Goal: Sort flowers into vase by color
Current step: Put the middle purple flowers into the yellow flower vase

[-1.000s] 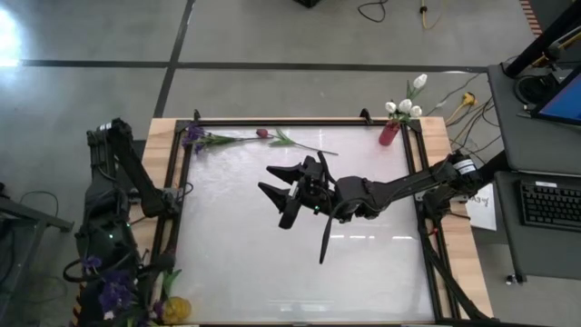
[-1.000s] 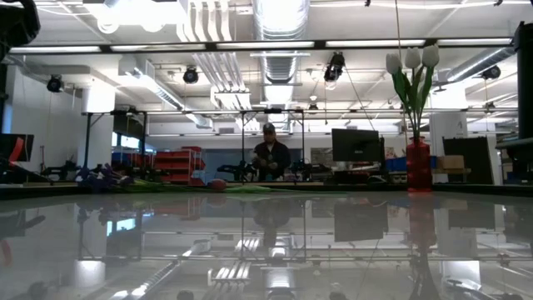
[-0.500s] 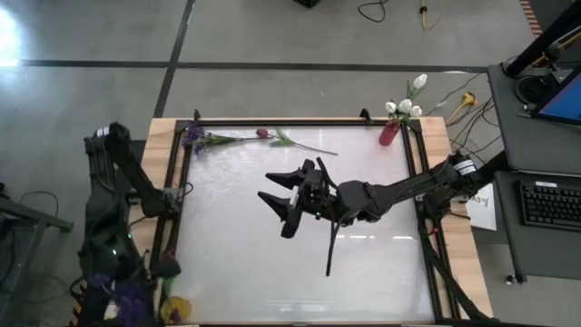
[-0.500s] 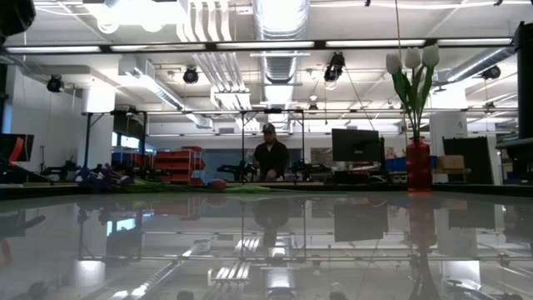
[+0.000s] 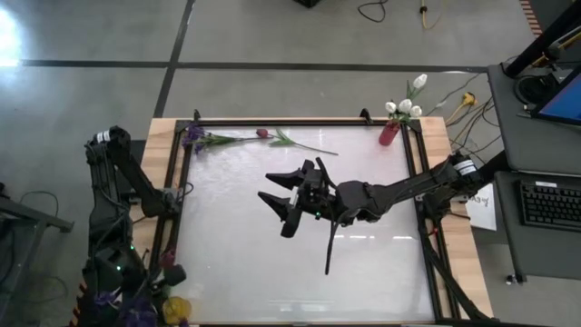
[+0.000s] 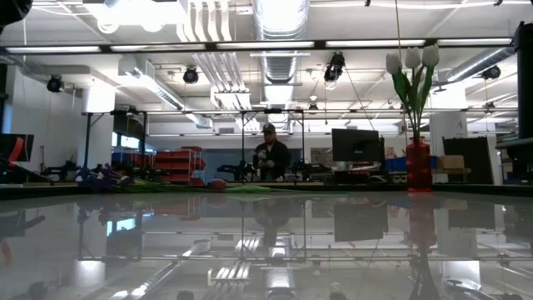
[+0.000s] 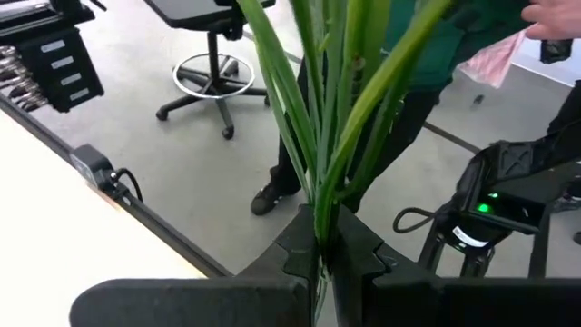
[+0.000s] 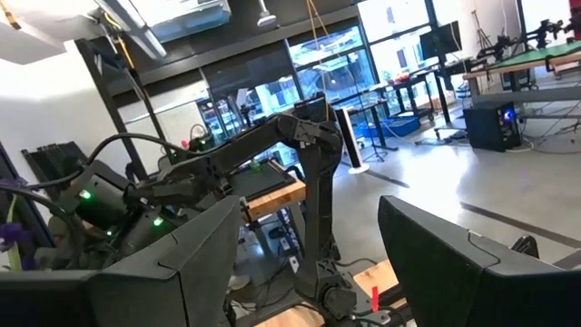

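Observation:
Off the table's near left corner, my left gripper (image 5: 136,292) is shut on a purple flower (image 5: 127,307) with green stems, beside a yellow vase (image 5: 177,311). My right gripper (image 5: 281,195) hangs open and empty above the middle of the table. A purple flower (image 5: 195,138) and a pink bud (image 5: 263,133) lie flat along the far edge, their stems reaching right. A red vase (image 5: 388,134) at the far right corner holds white tulips (image 6: 412,58) upright. My left gripper pinches the flower's green stems and leaves (image 7: 320,213) together between its two fingers (image 7: 363,259). The stems run on past the fingertips, along the line the fingers point. The flower is lifted clear, beyond the table's left edge.
A black frame (image 5: 300,121) rims the glossy table top. The yellow vase stands inside that frame at the near left corner. A person (image 6: 271,154) stands in the room beyond the far edge. A desk with a keyboard (image 5: 549,204) is off to the right.
My left gripper has gone toward the table's near edge and a little down with the purple flower, still shut on it. The blossoms now sit closer to the yellow vase.

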{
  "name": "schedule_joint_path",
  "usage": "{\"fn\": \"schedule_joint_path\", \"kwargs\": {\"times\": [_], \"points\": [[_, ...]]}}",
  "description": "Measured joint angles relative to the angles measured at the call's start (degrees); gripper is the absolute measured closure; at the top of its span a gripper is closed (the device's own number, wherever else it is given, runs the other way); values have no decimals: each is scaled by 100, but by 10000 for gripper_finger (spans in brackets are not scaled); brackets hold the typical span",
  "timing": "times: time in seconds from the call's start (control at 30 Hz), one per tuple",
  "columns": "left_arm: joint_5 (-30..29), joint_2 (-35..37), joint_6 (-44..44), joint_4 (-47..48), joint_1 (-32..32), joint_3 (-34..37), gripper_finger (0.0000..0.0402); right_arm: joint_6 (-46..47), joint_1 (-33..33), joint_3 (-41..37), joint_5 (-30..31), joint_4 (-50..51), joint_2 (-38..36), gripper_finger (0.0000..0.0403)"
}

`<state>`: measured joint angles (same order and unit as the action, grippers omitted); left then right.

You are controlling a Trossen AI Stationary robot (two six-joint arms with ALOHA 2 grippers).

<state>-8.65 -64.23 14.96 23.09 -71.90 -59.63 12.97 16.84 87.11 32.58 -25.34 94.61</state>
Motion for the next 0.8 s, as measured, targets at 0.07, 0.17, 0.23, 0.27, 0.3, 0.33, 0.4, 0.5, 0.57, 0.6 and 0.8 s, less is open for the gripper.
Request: {"fn": "schedule_joint_path", "kwargs": {"times": [0.07,0.17,0.23,0.27,0.3,0.33,0.4,0.5,0.57,0.6,0.8], "points": [[-20,-7,21,-8,-15,32,402,6,15,0,0,-4,0,149],[-16,63,35,-8,-19,119,402,9,41,0,4,-6,0,149],[21,138,-47,48,-22,164,402,9,42,0,44,-4,0,149],[37,184,-99,86,-22,173,402,9,42,0,44,-6,0,149],[52,236,-180,90,-23,174,402,9,42,0,46,-7,0,149],[83,292,-254,85,-25,174,402,9,42,2,46,-15,0,149],[155,388,-355,87,-35,174,402,11,42,0,46,-13,0,149],[349,433,-433,51,-37,174,402,11,42,1,48,-16,0,149],[688,420,-452,59,-31,177,402,13,42,0,48,-22,0,149],[802,418,-474,60,-33,181,402,19,42,0,48,-22,0,149],[961,426,-710,27,-30,181,402,241,42,2,46,-24,0,149]]}}
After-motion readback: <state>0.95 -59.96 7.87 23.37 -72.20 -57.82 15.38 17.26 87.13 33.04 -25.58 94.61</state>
